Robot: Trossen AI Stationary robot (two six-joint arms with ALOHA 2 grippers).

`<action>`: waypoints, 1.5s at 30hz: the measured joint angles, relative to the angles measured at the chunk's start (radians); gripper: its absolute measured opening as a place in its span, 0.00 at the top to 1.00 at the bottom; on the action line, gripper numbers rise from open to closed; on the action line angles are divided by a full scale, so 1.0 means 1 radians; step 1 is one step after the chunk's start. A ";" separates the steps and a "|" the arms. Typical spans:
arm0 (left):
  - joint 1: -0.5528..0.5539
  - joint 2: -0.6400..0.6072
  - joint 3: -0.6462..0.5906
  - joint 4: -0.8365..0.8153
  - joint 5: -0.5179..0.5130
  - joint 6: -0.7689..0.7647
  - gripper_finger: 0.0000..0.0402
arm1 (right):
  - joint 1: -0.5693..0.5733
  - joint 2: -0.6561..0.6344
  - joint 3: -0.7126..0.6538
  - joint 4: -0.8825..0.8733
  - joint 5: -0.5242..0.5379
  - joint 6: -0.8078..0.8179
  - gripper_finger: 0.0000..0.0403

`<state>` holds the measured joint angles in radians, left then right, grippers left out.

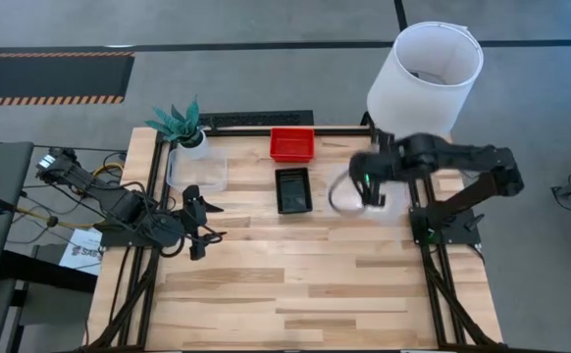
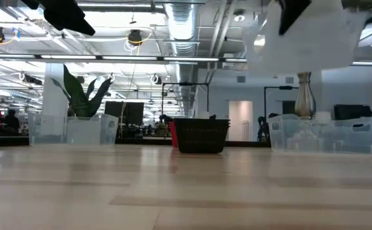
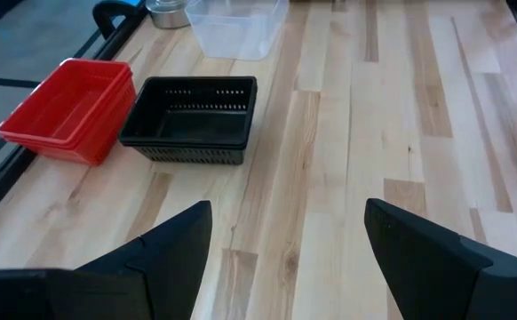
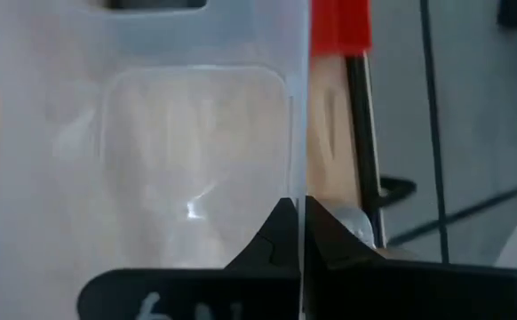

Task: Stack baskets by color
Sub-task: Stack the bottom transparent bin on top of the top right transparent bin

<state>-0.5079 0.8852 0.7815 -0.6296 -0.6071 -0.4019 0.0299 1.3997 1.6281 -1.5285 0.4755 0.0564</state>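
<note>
A clear basket (image 4: 152,151) hangs in the air over the table's right side, with my right gripper (image 4: 301,238) shut on it; the low view shows it high up (image 2: 301,35). Another clear basket (image 2: 323,134) rests on the table below, by the lamp's foot. A third clear basket (image 1: 196,168) sits at the far left beside the plant. The red baskets (image 3: 67,107) lie nested at the far middle, with the black basket (image 3: 192,120) just nearer. My left gripper (image 3: 290,258) hovers open at the left (image 1: 196,222), holding nothing. My right gripper pinches one thin side wall (image 4: 303,191) of the clear basket between its two fingers, at the wall's edge. The fingers come from above, slanting down. The basket is lifted clear of the table and hangs tilted below the fingers.
A tall white lampshade (image 1: 425,78) stands at the far right corner, close to my right arm. A potted green plant (image 1: 180,125) stands at the far left. The near half of the wooden table (image 1: 295,294) is bare boards.
</note>
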 joint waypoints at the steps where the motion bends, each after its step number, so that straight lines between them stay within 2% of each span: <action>1: 0.000 0.000 0.000 0.000 0.000 0.000 0.29 | -0.039 -0.012 -0.022 0.009 -0.012 -0.028 1.00; 6: 0.000 0.000 0.000 0.000 0.001 0.000 0.29 | -0.195 -0.096 -0.220 0.120 -0.127 -0.196 1.00; 10: 0.000 0.000 0.000 -0.005 0.019 0.002 0.29 | -0.279 -0.161 -0.333 0.217 -0.144 -0.299 1.00; 26: 0.010 0.000 0.000 -0.008 -0.030 -0.024 0.29 | -0.568 -0.263 -0.486 0.343 -0.280 -0.586 1.00; 29: 0.020 0.000 0.000 -0.007 -0.031 -0.029 0.29 | -0.591 -0.262 -0.499 0.350 -0.323 -0.610 1.00; 39: 0.051 0.000 0.000 -0.008 -0.030 -0.011 0.29 | -0.588 -0.210 -0.501 0.411 -0.325 -0.661 1.00; 45: 0.052 0.000 0.000 -0.008 -0.029 -0.005 0.29 | -0.592 -0.175 -0.501 0.411 -0.378 -0.686 1.00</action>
<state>-0.4563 0.8852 0.7815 -0.6373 -0.6365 -0.4072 -0.5620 1.2252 1.1267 -1.1179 0.0979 -0.6294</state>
